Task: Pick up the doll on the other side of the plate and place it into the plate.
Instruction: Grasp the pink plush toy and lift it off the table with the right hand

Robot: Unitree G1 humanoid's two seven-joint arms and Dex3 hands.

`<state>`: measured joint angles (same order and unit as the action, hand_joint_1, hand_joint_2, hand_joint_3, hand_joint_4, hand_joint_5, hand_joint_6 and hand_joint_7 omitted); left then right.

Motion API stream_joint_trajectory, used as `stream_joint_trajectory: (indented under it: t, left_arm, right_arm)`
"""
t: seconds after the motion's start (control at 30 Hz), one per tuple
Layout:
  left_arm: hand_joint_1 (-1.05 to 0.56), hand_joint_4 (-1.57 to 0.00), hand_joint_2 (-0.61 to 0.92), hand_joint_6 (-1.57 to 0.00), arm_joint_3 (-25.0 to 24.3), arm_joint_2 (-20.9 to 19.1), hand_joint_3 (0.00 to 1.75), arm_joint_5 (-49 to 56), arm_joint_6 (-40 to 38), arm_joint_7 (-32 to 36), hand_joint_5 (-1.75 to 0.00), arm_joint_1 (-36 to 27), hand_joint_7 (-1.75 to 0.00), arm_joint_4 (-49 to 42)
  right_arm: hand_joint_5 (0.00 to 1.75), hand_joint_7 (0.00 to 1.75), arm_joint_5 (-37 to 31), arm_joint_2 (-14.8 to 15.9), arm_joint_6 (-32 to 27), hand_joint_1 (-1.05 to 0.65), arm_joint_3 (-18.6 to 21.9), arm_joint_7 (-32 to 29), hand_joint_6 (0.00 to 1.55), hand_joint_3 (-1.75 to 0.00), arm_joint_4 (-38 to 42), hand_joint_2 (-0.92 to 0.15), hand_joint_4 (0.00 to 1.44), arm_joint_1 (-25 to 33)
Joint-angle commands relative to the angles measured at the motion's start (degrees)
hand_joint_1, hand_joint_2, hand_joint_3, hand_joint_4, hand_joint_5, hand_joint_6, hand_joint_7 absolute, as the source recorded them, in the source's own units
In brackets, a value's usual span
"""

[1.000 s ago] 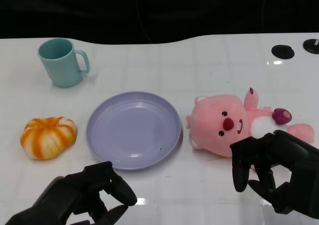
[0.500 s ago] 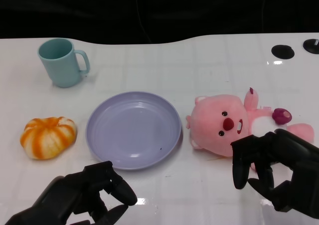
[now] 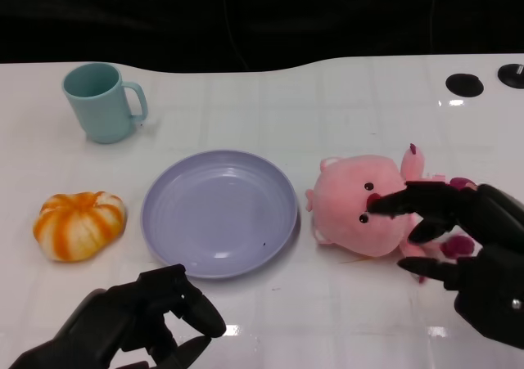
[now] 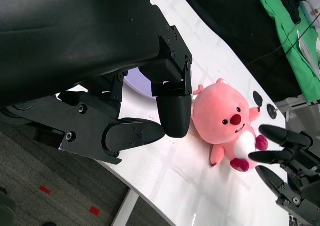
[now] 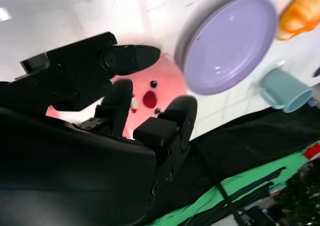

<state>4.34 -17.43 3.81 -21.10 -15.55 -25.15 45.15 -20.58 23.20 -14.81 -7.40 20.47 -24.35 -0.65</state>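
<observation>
**Right hand spread over the pink doll**

Pink plush doll [image 3: 364, 209] lies on its back on the glossy white table [image 3: 327, 99], just beside the plate's [image 3: 219, 212] right edge, not in it. Fuzzy fabric, round head, dark bead eyes, red nose, white belly patch, maroon paw tips. Plate is smooth lavender plastic, round, shallow w/ raised rim, one tiny dark speck near its front edge. No writing or labels readable on anything.

Right hand [image 3: 458, 238], matte black hard shell, sits over the doll's body w/ fingers [image 3: 401, 201] fanned wide apart, one reaching across the face; left wrist view shows the tips apart from the plush, nothing held. Left hand [image 3: 135, 324] low at the near table edge, in front of the plate, fingers curled in on nothing.

Teal mug [image 3: 102, 101], smooth w/ loop handle, upright at far left. Orange-and-white striped bun-shaped thing [image 3: 79, 224], ridged, left of plate.
</observation>
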Motion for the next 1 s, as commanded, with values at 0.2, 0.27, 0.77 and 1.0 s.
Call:
stream_joint_trajectory:
  t: [0.2,0.27,0.77,1.0]
  left_arm:
    - [-0.19,-0.63,0.86,-0.62,0.4,-0.5,0.53,0.6,0.1,0.0,-1.59,0.4,-1.28,-0.8]
    - [-0.19,-0.63,0.87,-0.62,0.4,-0.5,0.53,0.6,0.4,0.0,-1.58,0.6,-1.28,-1.2]
    - [-0.19,-0.62,0.87,-0.61,0.2,-0.2,0.52,0.4,0.8,0.1,-1.58,0.6,-1.28,-1.6]
    - [-0.19,-0.62,0.88,-0.61,0.0,-0.4,0.52,0.4,0.7,0.0,-1.58,0.3,-1.28,-1.2]
  right_arm:
    - [0.57,0.01,-8.3,2.1,-10.7,-0.65,-0.9,1.1,0.20,-0.10,-2.4,-0.92,0.08,-4.9]
    - [0.56,0.00,-11.1,3.0,-13.5,-0.68,-2.2,2.9,0.17,-0.11,-2.6,-0.92,0.05,-6.3]
    - [0.52,0.02,-28.9,2.1,-21.9,-0.75,-13.8,6.5,0.20,-0.06,11.8,-0.92,0.10,-17.0]
    - [0.53,0.03,-30.0,-2.0,-21.8,-0.78,-16.3,3.1,0.22,-0.10,22.1,-0.92,0.11,-20.3]
